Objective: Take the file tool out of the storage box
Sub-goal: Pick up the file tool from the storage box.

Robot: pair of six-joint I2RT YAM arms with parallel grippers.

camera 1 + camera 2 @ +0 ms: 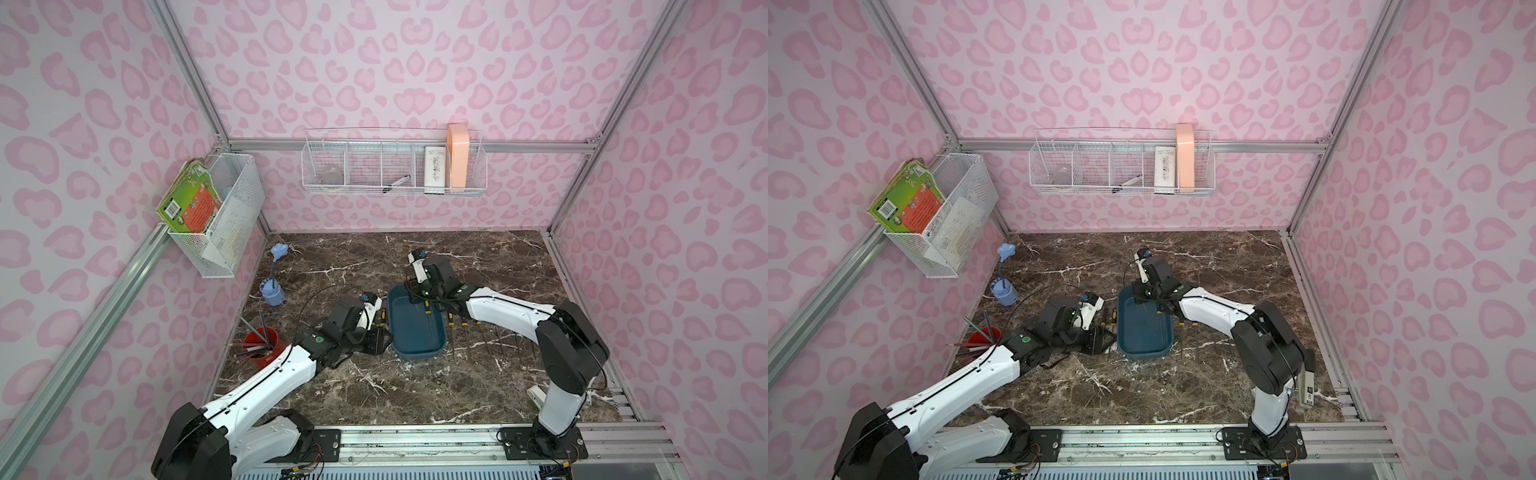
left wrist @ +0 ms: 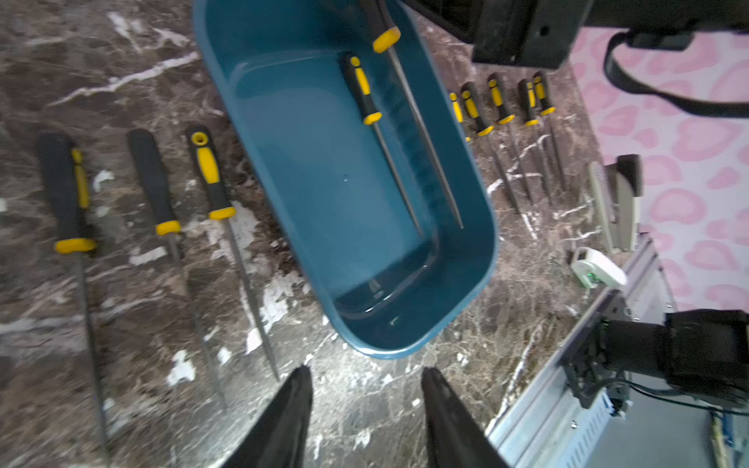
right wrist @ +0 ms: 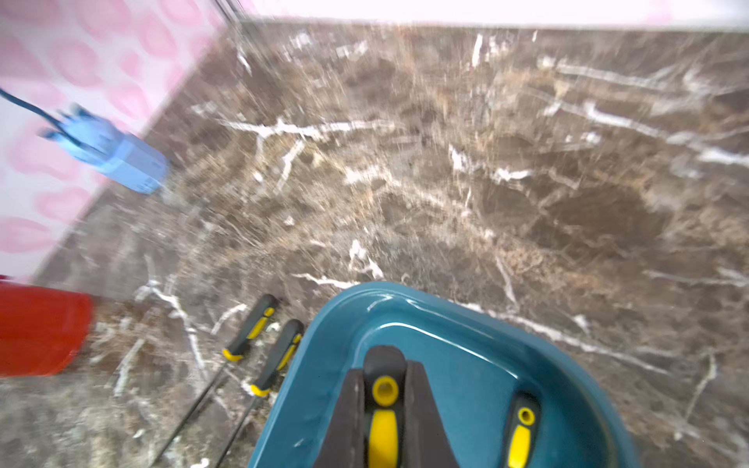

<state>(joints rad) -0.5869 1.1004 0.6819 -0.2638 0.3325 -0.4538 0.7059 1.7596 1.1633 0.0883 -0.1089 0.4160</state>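
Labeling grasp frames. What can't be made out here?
- Held file blade: right wrist view, cut off by the edge.
- Right claw: in both top views, tips hidden under its own wrist.
- Red pen pot: right wrist view, blurred, edge-cut.
- Tabletop files: top view, partly under right arm.

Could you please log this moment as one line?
right gripper: shut on file tool, above storage box | left gripper: open, empty | second file: in box
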